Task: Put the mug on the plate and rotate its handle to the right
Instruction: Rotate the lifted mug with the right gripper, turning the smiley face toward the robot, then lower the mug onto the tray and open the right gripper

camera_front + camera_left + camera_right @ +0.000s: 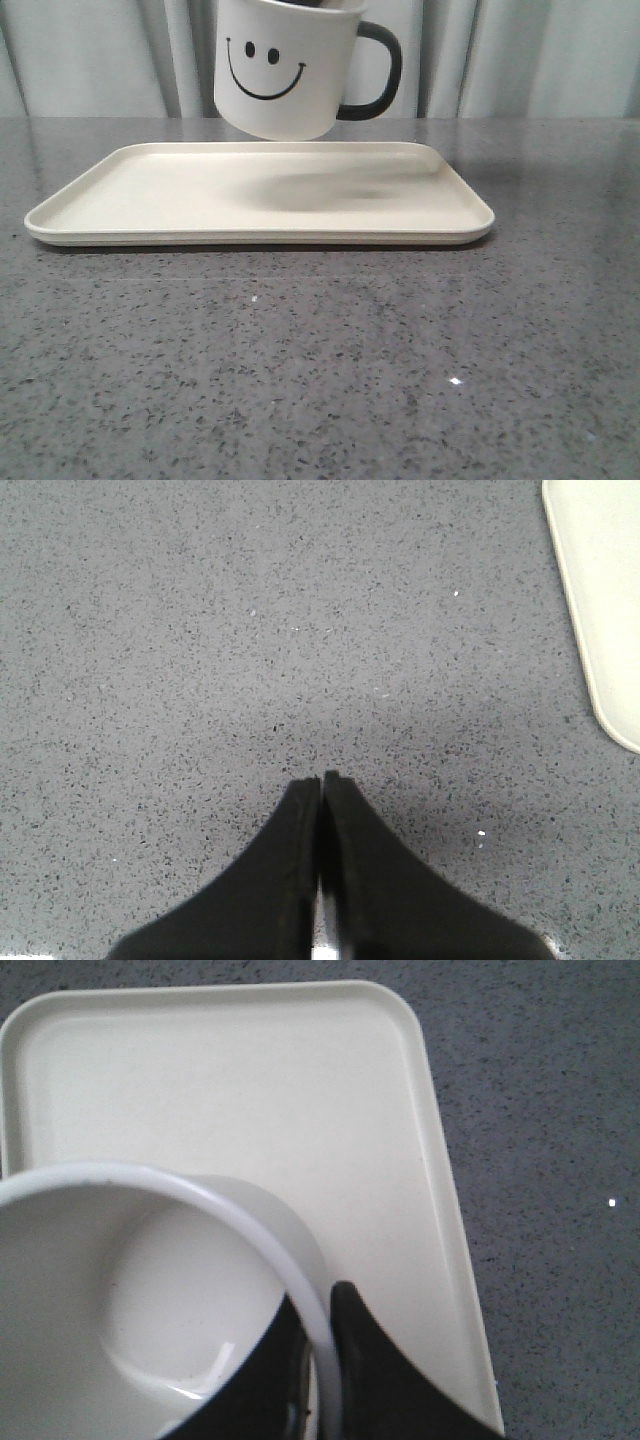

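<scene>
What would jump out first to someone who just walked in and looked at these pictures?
The white mug with its black smiley face, hanging in the air above the cream plate and casting a shadow on it, its black handle pointing right. The right gripper pinches the mug's rim, one finger inside and one outside. The left gripper hovers shut and empty over the speckled grey table beside the plate.

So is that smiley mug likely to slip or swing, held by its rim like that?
Possibly. The mug looks glossy and rigid, so it may slip in the right gripper, whose jaws pinch only its thin rim. It hangs slightly tilted above the plate, suggesting it's fairly heavy.
</scene>
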Robot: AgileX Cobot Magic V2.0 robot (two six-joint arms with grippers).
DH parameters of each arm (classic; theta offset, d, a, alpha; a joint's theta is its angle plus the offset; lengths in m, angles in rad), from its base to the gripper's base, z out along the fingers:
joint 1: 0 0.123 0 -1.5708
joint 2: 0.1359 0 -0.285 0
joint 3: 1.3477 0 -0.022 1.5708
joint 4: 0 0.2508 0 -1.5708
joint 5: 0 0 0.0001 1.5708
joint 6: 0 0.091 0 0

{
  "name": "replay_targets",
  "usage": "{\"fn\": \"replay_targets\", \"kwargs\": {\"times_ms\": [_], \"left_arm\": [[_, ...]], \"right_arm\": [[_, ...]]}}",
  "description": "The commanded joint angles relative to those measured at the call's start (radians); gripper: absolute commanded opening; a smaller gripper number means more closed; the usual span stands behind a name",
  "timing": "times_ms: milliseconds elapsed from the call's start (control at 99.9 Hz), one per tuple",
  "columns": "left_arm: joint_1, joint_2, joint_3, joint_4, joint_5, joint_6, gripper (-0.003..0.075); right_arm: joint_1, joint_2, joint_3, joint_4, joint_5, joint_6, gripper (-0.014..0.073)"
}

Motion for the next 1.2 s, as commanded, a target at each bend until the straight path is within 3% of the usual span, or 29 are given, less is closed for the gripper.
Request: {"fn": "replay_targets", "kwargs": {"times_ms": [0,1192], "left_arm": [[0.001,-0.012,-0.025,-0.001,-0.046,-0.005,-0.002],[0.001,-0.012,-0.025,-0.024,-0.055,-0.005,-0.002]], "right_arm": [[-0.001,-0.057,-0.01,0.003,0.076,-0.049,-0.0113],[0.039,0.015,0.018,-0.006,0.076,-0.093,-0.0113]]}}
